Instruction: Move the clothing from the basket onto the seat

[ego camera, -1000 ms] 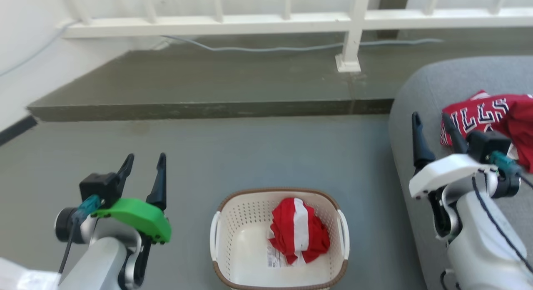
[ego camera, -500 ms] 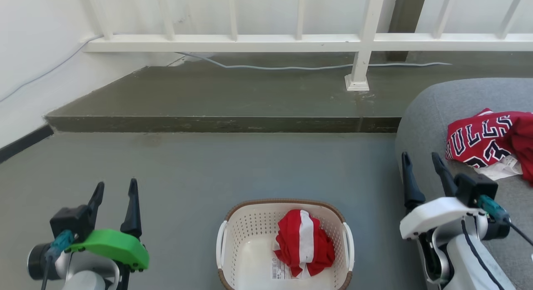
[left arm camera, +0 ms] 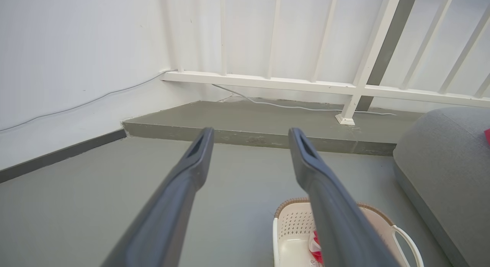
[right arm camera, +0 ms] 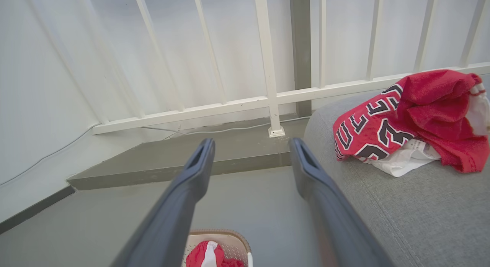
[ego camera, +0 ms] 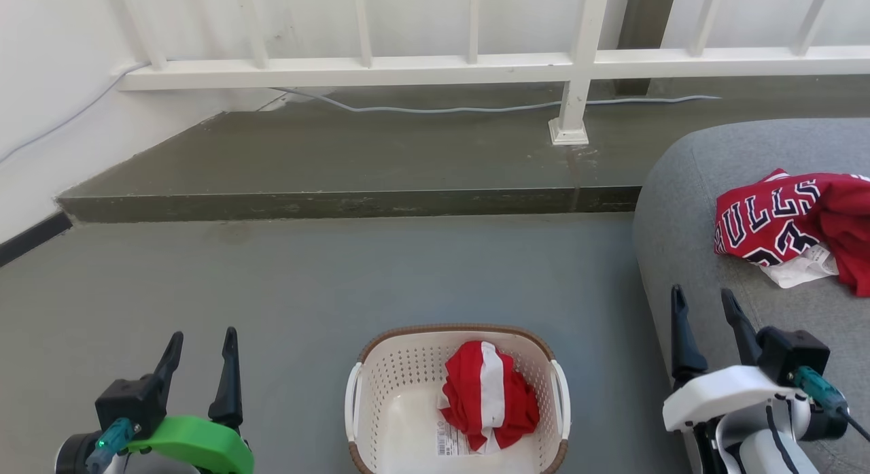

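Cream plastic, perforated and edged with a brown rim, the basket (ego camera: 397,375) stands on the grey floor (ego camera: 306,283) at the bottom centre of the head view, and every place here is given from it. Inside it, against its right side, lies 1 crumpled red striped piece (ego camera: 489,396) with a broad white band down its middle, partly covering a label sticker (ego camera: 445,438) on the basket's bottom. The other garment, a red jersey (ego camera: 768,219) with navy-and-white lettering, is out of the basket. It lies bunched on the grey fabric seat (ego camera: 686,209), to the basket's right and farther off, with a white scrap (ego camera: 795,270) of lining or tag showing under the jersey's near edge. The left gripper (ego camera: 204,332) hangs to the basket's left, well apart from it, above the floor. Its 2 dark fingers stand spread with nothing between them, and the left wrist view shows floor and the step through the gap. The right gripper (ego camera: 701,290) hangs to the basket's right, at the seat's rounded edge nearest the basket, its 2 fingers likewise spread and empty, near the jersey but apart from it. Beyond the basket the floor rises at a low step (ego camera: 340,203), and past that a white railing (ego camera: 408,64) runs across with a pale cable (ego camera: 442,109) lying at its foot.
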Robot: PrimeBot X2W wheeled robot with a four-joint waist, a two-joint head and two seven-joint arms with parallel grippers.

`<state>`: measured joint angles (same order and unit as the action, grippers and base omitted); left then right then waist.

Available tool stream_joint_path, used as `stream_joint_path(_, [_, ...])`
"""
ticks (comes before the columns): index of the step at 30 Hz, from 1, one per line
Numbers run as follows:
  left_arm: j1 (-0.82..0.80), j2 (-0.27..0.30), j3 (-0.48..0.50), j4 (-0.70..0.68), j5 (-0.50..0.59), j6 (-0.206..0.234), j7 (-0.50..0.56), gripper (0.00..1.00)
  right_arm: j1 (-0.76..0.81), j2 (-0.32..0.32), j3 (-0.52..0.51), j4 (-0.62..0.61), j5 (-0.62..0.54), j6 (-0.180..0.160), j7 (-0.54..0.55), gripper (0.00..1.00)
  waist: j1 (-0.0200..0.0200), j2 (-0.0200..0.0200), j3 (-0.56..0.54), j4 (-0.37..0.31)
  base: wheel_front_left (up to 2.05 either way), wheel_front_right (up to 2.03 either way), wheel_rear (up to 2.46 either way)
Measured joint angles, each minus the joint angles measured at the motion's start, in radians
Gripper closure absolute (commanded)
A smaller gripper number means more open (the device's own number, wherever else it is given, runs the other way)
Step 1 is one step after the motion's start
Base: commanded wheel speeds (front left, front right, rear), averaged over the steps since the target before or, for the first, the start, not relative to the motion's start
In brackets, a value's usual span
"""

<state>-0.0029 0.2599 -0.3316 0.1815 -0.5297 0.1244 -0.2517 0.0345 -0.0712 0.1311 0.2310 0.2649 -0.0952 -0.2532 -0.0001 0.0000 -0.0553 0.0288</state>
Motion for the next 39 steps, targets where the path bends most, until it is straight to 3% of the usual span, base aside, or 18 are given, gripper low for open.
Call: stream_joint_path(39, [0.071,-0.02,0.035,-0.09,0.054,0.0,0.0,0.0,0.099,0.008,-0.008,-0.188,0.0,-0.021,0.07,0.0,0.0,0.0,0.023,-0.012,0.0,0.0,0.0])
